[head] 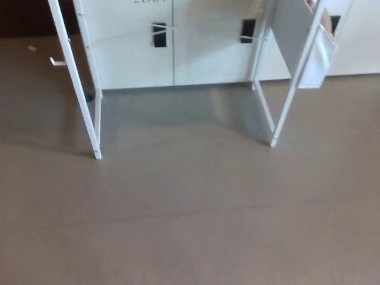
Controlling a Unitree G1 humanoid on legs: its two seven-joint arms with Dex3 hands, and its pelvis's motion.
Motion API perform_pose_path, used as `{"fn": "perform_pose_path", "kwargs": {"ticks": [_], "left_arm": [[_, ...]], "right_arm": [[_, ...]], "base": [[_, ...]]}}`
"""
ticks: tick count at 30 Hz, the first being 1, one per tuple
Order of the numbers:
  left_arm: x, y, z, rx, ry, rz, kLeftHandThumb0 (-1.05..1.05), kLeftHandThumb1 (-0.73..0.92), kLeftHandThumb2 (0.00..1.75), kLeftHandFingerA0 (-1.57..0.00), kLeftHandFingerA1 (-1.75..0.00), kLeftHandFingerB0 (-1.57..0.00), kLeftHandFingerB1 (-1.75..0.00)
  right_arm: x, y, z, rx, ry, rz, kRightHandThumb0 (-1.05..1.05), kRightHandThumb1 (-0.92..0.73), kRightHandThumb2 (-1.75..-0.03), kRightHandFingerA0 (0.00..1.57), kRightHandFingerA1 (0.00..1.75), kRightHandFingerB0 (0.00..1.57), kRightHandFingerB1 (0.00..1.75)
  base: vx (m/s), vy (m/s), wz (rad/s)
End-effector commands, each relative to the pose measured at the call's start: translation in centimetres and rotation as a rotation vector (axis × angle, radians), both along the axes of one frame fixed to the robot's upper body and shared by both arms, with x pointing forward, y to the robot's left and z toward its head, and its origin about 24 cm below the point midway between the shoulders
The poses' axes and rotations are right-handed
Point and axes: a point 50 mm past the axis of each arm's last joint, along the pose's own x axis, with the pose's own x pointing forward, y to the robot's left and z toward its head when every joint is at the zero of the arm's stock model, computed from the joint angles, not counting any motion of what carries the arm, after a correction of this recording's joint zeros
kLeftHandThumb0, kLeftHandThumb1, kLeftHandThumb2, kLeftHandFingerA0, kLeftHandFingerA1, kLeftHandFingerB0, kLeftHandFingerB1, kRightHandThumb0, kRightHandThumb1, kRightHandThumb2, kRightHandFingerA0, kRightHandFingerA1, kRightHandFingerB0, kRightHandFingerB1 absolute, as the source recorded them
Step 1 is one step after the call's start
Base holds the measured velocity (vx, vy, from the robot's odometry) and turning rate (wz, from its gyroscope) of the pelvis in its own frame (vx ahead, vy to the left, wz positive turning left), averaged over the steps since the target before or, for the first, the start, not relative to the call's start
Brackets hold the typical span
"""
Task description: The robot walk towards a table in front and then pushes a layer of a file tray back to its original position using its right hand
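Only the walk is under way, by the look of it. The table legs (95,119) stand ahead on the brown floor (190,225), white cabinets (172,47) behind them. The tabletop and file tray are out of frame. Neither hand shows, so their state cannot be told; the push remains.
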Motion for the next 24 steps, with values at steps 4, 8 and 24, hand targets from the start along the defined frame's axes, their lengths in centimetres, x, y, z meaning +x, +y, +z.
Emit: {"fn": "perform_pose_path", "kwargs": {"ticks": [4,8,24], "left_arm": [[0.6,0.0,0.2,0.015,-0.02,-0.013,-0.34,0.6,0.58,-0.53,-0.43,-0.44,-0.38],[0.6,0.1,0.1,0.022,-0.028,-0.015,-0.34,0.6,0.57,-0.54,-0.44,-0.44,-0.39],[2.5,1.3,-1.4,0.121,-0.008,0.189,-0.5,0.67,0.71,-0.16,-0.37,-0.16,-0.35]], "right_arm": [[1.2,-0.4,0.5,-0.044,-0.05,0.041,-0.61,-0.64,-0.6,0.69,0.42,0.49,0.37],[1.3,-0.4,0.4,-0.042,-0.053,0.045,-0.61,-0.63,-0.6,0.7,0.42,0.5,0.37],[3.2,-0.9,-1.6,-0.16,0.055,-0.066,-0.64,-0.7,-0.62,0.53,0.36,0.38,0.32]], "base": [[0.49,-0.11,0.22],[0.41,-0.089,0.02],[0.38,0.128,-0.13]]}}
